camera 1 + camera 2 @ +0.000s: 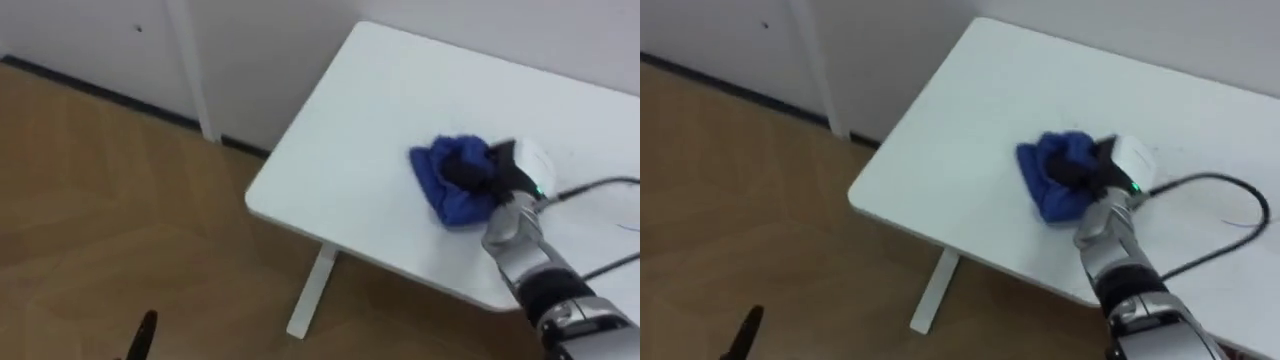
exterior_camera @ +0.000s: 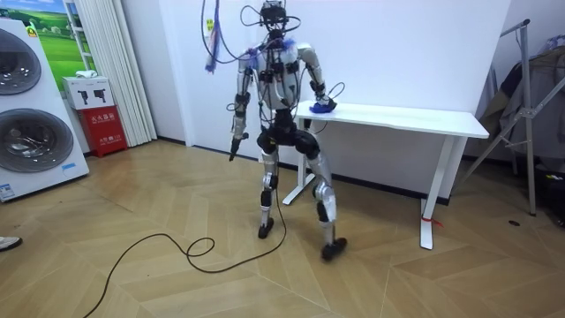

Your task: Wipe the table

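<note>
Both hands are hard to read: the right hand lies sunk in a blue cloth on the table, grip untellable. The left hand is cut off low.

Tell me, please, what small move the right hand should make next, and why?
Probably slide the right hand, resting on the bunched blue cloth, leftward across the table: a broad stretch of white top lies bare there, and the cloth is under the hand.

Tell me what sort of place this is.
Probably a test or demo room for housework robots: stacked washing machines, a white table bearing a blue cloth, and a wooden floor.
</note>
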### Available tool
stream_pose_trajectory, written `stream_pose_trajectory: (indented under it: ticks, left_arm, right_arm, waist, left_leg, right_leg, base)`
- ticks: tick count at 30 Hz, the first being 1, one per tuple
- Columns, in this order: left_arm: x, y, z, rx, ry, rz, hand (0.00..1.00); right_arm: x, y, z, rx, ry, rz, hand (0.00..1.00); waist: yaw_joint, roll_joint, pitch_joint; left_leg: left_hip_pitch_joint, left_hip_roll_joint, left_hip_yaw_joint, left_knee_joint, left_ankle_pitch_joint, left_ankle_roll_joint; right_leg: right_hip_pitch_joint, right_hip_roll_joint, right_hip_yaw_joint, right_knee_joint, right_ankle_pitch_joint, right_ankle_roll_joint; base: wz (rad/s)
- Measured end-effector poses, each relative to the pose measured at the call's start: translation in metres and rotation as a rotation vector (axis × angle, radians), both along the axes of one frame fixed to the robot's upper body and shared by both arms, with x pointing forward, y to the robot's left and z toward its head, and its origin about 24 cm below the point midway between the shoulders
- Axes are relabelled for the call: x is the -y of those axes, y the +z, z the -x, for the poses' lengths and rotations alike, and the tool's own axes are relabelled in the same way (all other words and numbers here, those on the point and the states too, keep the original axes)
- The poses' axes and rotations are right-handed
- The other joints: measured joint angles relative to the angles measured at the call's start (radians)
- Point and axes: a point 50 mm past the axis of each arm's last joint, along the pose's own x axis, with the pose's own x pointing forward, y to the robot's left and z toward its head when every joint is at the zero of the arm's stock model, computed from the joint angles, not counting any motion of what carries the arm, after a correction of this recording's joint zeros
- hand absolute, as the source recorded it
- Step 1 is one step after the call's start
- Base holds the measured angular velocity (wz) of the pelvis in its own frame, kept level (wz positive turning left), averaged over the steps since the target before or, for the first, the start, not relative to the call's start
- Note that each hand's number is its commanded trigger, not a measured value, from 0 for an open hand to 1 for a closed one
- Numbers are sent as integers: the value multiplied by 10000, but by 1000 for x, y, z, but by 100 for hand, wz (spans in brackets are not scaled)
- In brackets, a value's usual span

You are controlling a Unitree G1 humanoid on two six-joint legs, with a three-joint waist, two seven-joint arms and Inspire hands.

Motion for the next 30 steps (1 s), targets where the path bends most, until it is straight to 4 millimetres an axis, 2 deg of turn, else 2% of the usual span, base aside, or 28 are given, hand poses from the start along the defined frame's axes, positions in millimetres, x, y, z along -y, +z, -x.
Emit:
stream_pose_trajectory:
  ticks: [1,2,3,4,5,6,7,8,9,10,11,12,13,14,15,16,17,18,19,20,22,23,24,25,26,27,28,30]
  left_arm:
    - [-9,2,5,-76,166,-120,0]
    - [-17,3,15,-174,498,-222,0]
    - [-19,2,22,-235,812,-170,0]
    - [-17,-3,42,-584,1314,68,0]
    - [-15,-7,61,-1108,1552,177,0]
    - [-12,-10,73,-1457,1667,252,0]
    - [-6,-14,99,-2178,1924,387,0]
    - [-4,-15,123,-2758,2336,452,0]
    - [-4,-15,131,-2956,2545,467,0]
    - [-2,-15,140,-3217,2821,526,0]
    - [1,-16,140,-3258,2883,608,0]
    - [3,-17,138,-3191,2868,645,0]
    - [5,-17,130,-2892,2781,714,0]
    - [8,-18,114,-2444,2653,766,0]
    - [11,-18,101,-2079,2580,824,0]
    - [12,-18,95,-1900,2612,827,0]
    - [13,-18,85,-1628,2702,833,0]
    - [14,-18,81,-1532,2765,861,0]
    - [17,-19,75,-1449,2776,985,0]
    - [21,-20,71,-1444,2677,1104,0]
    - [26,-20,64,-1298,2608,1249,0]
    - [29,-20,55,-1178,2374,1297,0]
    - [30,-20,50,-1125,2328,1338,0]
    - [33,-20,49,-1115,2232,1385,0]
    - [33,-20,50,-1157,2218,1403,0]
    - [33,-21,52,-1210,2293,1430,0]
    - [32,-22,61,-1366,2453,1456,0]
    - [30,-24,80,-1815,2691,1386,0]
  right_arm:
    - [-1,-2,1,-34,206,-109,100]
    - [-2,-2,2,78,377,-140,100]
    - [-2,-1,3,160,436,-124,100]
    - [4,-5,9,170,436,-49,100]
    - [13,-11,18,130,134,-262,100]
    - [19,-15,25,65,-77,-314,100]
    - [32,-27,41,-188,-558,-353,100]
    - [45,-39,60,-427,-1067,-383,100]
    - [51,-43,69,-529,-1347,-399,100]
    - [63,-50,86,-740,-1776,-305,100]
    - [69,-53,96,-758,-1994,-298,100]
    - [71,-53,99,-777,-2030,-280,100]
    - [69,-52,97,-728,-1942,-230,100]
    - [65,-49,92,-666,-1814,-177,100]
    - [57,-43,82,-622,-1552,-126,100]
    - [51,-40,74,-659,-1296,-18,100]
    - [29,-30,56,-674,-440,196,100]
    - [13,-23,47,-639,237,395,100]
    - [-23,-9,28,-501,1820,922,100]
    - [-61,4,15,-268,3294,1292,100]
    - [-106,19,6,71,4953,1382,100]
    - [-119,24,5,251,5553,1408,100]
    - [-119,25,4,273,5640,1417,100]
    - [-117,21,5,104,5579,1441,100]
    - [-110,12,8,-239,5372,1456,100]
    - [-105,6,10,-436,5195,1428,100]
    - [-91,-7,18,-691,4667,1099,100]
    - [-77,-21,33,-542,4026,550,100]
  waist:
    - [65,-102,8]
    - [145,-209,-1]
    - [169,-202,-29]
    - [153,41,-28]
    - [-203,-20,-65]
    - [-411,-23,-72]
    - [-804,27,-63]
    - [-1261,-1,-47]
    - [-1439,-12,-43]
    - [-1707,-14,-39]
    - [-1806,55,-38]
    - [-1814,86,-56]
    - [-1859,196,-55]
    - [-1726,327,-32]
    - [-1416,462,-66]
    - [-1225,526,-71]
    - [-783,490,-101]
    - [-702,497,-98]
    - [-624,483,-115]
    - [-570,510,-134]
    - [-499,482,-144]
    - [-373,403,-125]
    - [-277,383,-110]
    - [-181,374,-109]
    - [-188,348,-100]
    - [-200,333,-86]
    - [-243,297,-65]
    - [-516,255,-36]
  left_leg:
    - [-15,353,-240,-173,196,-412]
    - [21,752,-400,-336,376,-908]
    - [68,995,-479,-407,481,-1126]
    - [220,1557,-604,-743,779,-895]
    - [265,1723,-507,-1185,1419,-169]
    - [291,1763,-350,-1288,1749,-85]
    - [400,1643,-66,-1189,2025,-214]
    - [537,1307,57,-995,1984,-200]
    - [598,1157,167,-814,1887,-193]
    - [705,680,241,-368,1378,-168]
    - [874,81,277,32,717,-61]
    - [946,-225,344,146,416,78]
    - [1066,-845,347,316,-51,478]
    - [1158,-1421,445,299,-303,819]
    - [1247,-1844,620,-3,-437,1108]
    - [1290,-1941,712,-133,-410,1356]
    - [1374,-1868,1061,-442,-281,1380]
    - [1371,-1819,1180,-588,-205,1321]
    - [1346,-1765,1309,-841,-59,1287]
    - [1365,-1770,1312,-1052,84,1207]
    - [1366,-1856,1181,-1363,268,1167]
    - [1352,-1969,893,-1563,419,1155]
    - [1355,-2023,740,-1656,499,1156]
    - [1381,-2136,373,-1778,604,1173]
    - [1453,-2284,17,-1884,663,1179]
    - [1497,-2344,-146,-1913,679,1191]
    - [1559,-2456,-410,-1922,678,1192]
    - [1673,-2576,-653,-1923,663,1207]
  right_leg:
    - [10,174,-86,-83,126,8]
    - [-177,456,-251,209,11,320]
    - [-207,644,-404,628,-336,816]
    - [-433,1138,-662,1395,-971,509]
    - [-413,1299,-973,1756,-1491,275]
    - [-330,1376,-1073,1862,-1706,107]
    - [6,1501,-1272,1750,-1916,-176]
    - [485,1613,-1510,1387,-1973,-327]
    - [689,1681,-1583,1165,-1950,-490]
    - [1052,1833,-1797,761,-1887,-756]
    - [1289,1967,-1924,453,-1779,-961]
    - [1334,2006,-1950,362,-1734,-1040]
    - [1412,2122,-1972,202,-1654,-1182]
    - [1316,2226,-1799,199,-1623,-1276]
    - [1084,2369,-1369,262,-1580,-1359]
    - [944,2476,-1086,295,-1544,-1421]
    - [593,2660,-404,344,-1431,-1623]
    - [401,2785,-153,357,-1371,-1734]
    - [136,2954,146,330,-1230,-1944]
    - [1,3014,272,220,-1073,-1931]
    - [-91,2995,293,219,-1037,-1863]
    - [-112,2930,169,222,-1069,-1809]
    - [-104,2912,152,213,-1077,-1797]
    - [-49,2835,136,242,-1058,-1659]
    - [110,2723,80,245,-1098,-1328]
    - [227,2675,-6,229,-1142,-1245]
    - [483,2602,-231,170,-1201,-1094]
    - [813,2523,-393,-29,-1198,-985]
  base:
    - [39]
    - [27]
    - [8]
    - [32]
    - [51]
    - [84]
    - [89]
    - [83]
    - [70]
    - [44]
    - [25]
    - [-5]
    - [-32]
    - [-71]
    - [-88]
    - [-146]
    - [-129]
    - [-139]
    - [-81]
    - [-55]
    - [20]
    - [63]
    - [94]
    - [106]
    - [104]
    - [90]
    - [71]
    - [50]
